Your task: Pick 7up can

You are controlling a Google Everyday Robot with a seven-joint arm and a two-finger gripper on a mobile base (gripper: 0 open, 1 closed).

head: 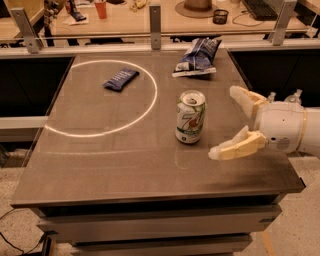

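Gripper point(221, 122): at the right side of the table, on a white cylindrical wrist extending in from the right edge of the scene; two cream fingers spread wide apart, one far and one near, open side facing left. Near finger point(235, 148) low over the tabletop, contact with the surface not clear. 7up can point(190, 117): just left of the gripper, apart from both fingers; upright on the table, right of centre, white and green with silver top, logo facing the near side. Table point(125, 165): dark grey-brown top, drawer-like fronts below the near edge. White ring point(80, 134): thin circle marked on the left half of the tabletop, its right arc passing left of the can, not touching it. Snack bar wrapper point(121, 79): flat, dark blue, inside the ring toward its far side. Chip bag point(197, 56): blue and white, crinkled, lying at the far edge, beyond the can and well apart from it. Railing with metal posts point(155, 22): behind the far edge. Desk beyond point(130, 20): red cup point(101, 8) at far left, possibly a hat point(198, 5) at centre, keyboard point(257, 7) at far right.
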